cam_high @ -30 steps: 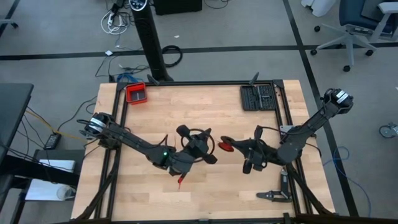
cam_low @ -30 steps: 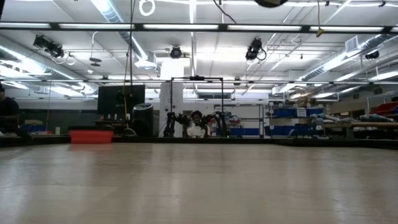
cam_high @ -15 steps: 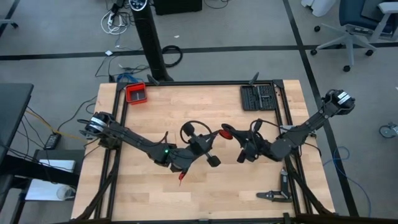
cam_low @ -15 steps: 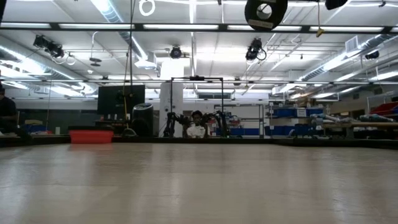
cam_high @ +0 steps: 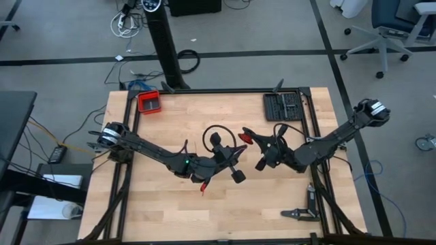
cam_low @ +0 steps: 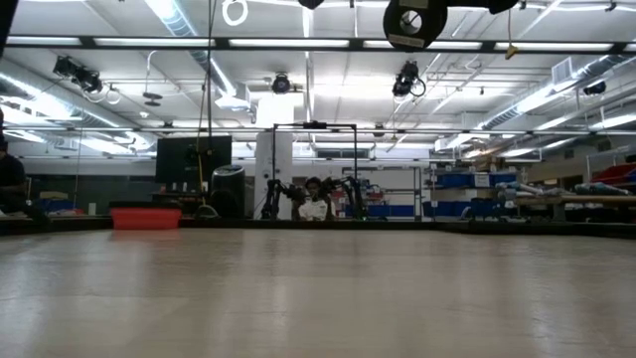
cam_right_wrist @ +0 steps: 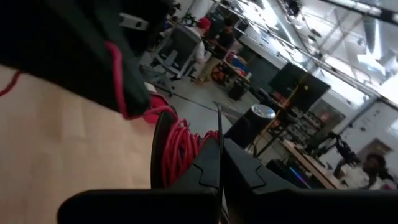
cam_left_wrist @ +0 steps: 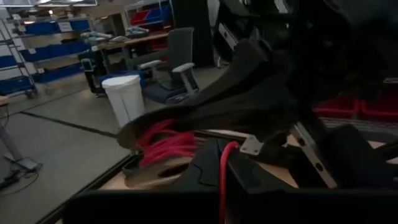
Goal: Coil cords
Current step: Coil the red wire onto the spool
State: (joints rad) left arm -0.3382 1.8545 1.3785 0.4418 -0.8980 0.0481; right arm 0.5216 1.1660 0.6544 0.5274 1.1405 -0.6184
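Note:
The red cord is wound on a dark spool, held up over the middle of the table; it also shows in the right wrist view [cam_right_wrist: 180, 149] and the left wrist view [cam_left_wrist: 165, 146]. My right gripper [cam_high: 251, 141] is shut on the spool. My left gripper [cam_high: 235, 150] faces it from close by, shut on a single strand of the cord [cam_left_wrist: 224, 174]. A loose red end [cam_high: 202, 185] hangs under the left arm. In the low view the dark spool and dark arm parts [cam_low: 422, 20] show at the top. My left gripper pinches one strand of the red cord [cam_left_wrist: 222, 180] between its two fingers, which point level toward the table's far right. The strand rises out from between the fingertips, clear of the table. My right gripper pinches the spool by its thin rim between its two fingers. The fingers point level toward the table's far left. The spool is lifted clear of the table and stands out beyond the fingertips.
A thicker black cable loop [cam_high: 218, 133] stands on the left arm's wrist. A red tray [cam_high: 149, 102] sits at the far left corner, a black tool case [cam_high: 281, 106] at the far right, and a tool [cam_high: 300, 213] near the right front edge.
My right gripper has carried the spool of red cord toward the table's far edge. My left gripper has rolled about its own line and edged toward the right gripper; the black loop on its wrist now stands farther back. Both stay shut.

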